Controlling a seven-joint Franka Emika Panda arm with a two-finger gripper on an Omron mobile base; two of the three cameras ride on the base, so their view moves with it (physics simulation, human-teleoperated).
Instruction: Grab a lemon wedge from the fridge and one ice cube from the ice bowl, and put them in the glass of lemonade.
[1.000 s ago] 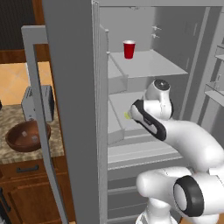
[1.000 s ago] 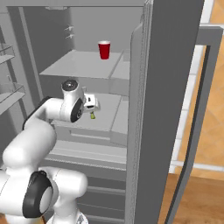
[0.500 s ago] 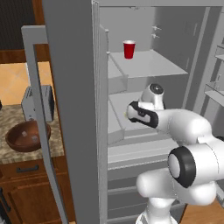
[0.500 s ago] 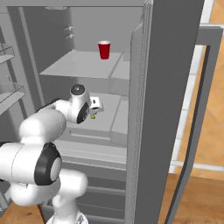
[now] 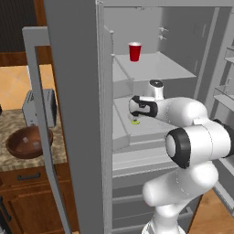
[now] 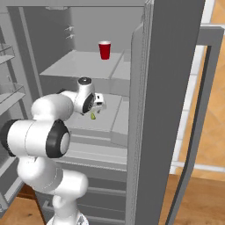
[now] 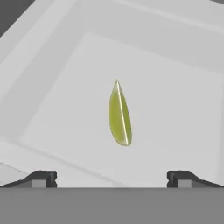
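A: Since the earlier frames the arm has raised its elbow and reached further in; what does the pincer (image 7: 112, 178) do now?

B: It hangs spread wide over the wedge (image 7: 119, 114), holding nothing. In the hand view one fingertip (image 7: 40, 178) shows low on either side, with the wedge between them and further ahead, apart from both.

A: Where does the wedge lie?

B: On the middle shelf (image 5: 151, 127) of the open fridge (image 6: 176, 88), just beneath the hand in both base views (image 5: 135, 122) (image 6: 93, 116).

A: How far along is the task?

B: Early, by judgement. The wedge is not yet gripped. The ice bowl (image 5: 28, 141) sits on the counter (image 5: 9, 122) left of the fridge, untouched. Wedge, then ice cube, both remain to be carried to the glass.

A: What room is there to move?

B: Bare shelf surrounds the wedge, with the raised shelf rim well apart. Overhead, the upper shelf (image 5: 157, 66) with its red cup (image 5: 134, 51) limits lift. The door (image 5: 77, 114) stands close on the left, so withdrawal probably goes straight back.
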